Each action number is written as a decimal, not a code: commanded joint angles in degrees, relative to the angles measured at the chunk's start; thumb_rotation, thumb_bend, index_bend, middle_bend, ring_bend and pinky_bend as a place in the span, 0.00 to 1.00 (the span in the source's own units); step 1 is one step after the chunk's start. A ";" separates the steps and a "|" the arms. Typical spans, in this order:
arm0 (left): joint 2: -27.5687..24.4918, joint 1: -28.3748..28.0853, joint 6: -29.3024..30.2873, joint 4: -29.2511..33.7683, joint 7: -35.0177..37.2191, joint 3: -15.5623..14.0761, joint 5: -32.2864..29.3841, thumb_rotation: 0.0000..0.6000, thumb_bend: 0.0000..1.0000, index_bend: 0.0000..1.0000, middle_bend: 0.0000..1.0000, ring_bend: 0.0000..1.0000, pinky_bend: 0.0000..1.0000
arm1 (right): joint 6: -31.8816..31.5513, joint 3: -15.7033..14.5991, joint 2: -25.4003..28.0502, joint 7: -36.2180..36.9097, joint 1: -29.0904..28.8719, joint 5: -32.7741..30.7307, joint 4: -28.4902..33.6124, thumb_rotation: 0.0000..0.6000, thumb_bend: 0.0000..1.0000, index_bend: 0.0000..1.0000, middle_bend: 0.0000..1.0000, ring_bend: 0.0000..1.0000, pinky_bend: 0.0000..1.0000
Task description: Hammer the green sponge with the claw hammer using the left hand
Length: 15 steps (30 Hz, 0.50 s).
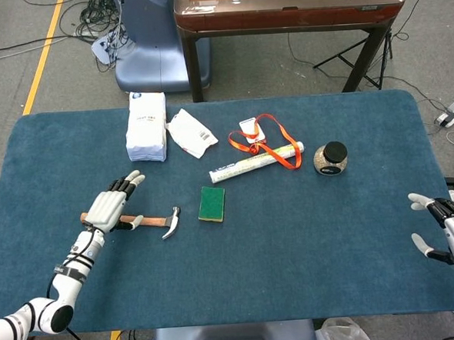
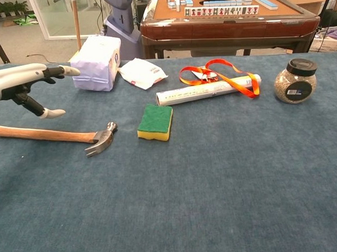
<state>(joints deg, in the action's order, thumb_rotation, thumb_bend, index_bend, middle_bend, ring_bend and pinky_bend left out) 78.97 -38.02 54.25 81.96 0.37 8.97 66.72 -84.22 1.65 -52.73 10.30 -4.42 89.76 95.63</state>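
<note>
Table cover point(image 2: 226, 201): matt blue cloth, short carpet-like nap.
Claw hammer point(image 2: 52, 135): smooth brown wooden handle, dull grey metal head.
Green sponge point(image 2: 155, 121): rough green scouring top over porous yellow foam.
Left hand point(image 1: 110, 206): smooth pale grey plastic shell, black at the joints.
Jar point(image 2: 295, 82): clear, glossy, black plastic lid.
Lanyard point(image 2: 219, 74): orange woven ribbon.

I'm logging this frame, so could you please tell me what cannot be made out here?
- Right hand: head view edge cuts it off; absent from chest view.
- Hammer handle: head view, partly hidden under the left hand.
- Jar label: too small in both views.
- Tube print: unreadable, crossed by the lanyard.
</note>
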 commanded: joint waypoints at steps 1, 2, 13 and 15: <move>-3.86 3.68 4.12 5.48 -3.70 -0.38 -3.37 1.00 0.27 0.06 0.01 0.00 0.05 | 0.51 -0.15 -0.05 0.17 0.02 -0.43 -0.34 1.00 0.32 0.22 0.34 0.25 0.32; -4.62 4.47 5.06 6.53 -4.16 -0.49 -3.90 1.00 0.27 0.08 0.01 0.00 0.06 | 0.74 -0.17 -0.07 0.19 -0.01 -0.63 -0.40 1.00 0.32 0.22 0.34 0.25 0.32; -10.65 17.33 22.70 15.22 -5.66 -3.78 -2.09 1.00 0.27 0.12 0.02 0.00 0.06 | 3.57 -0.31 -0.80 -0.11 -1.68 -0.26 -0.61 1.00 0.32 0.22 0.34 0.25 0.32; -11.11 19.58 25.48 15.94 -4.97 -4.77 -0.44 1.00 0.27 0.14 0.02 0.00 0.05 | 3.81 -0.32 -0.88 -0.20 -1.97 0.05 -0.34 1.00 0.32 0.22 0.34 0.25 0.32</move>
<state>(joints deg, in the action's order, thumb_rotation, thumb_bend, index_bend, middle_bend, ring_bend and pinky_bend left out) 69.12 -21.76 76.01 96.10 -5.12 5.78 64.13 -80.48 1.35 -53.57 10.14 -6.32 89.74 95.22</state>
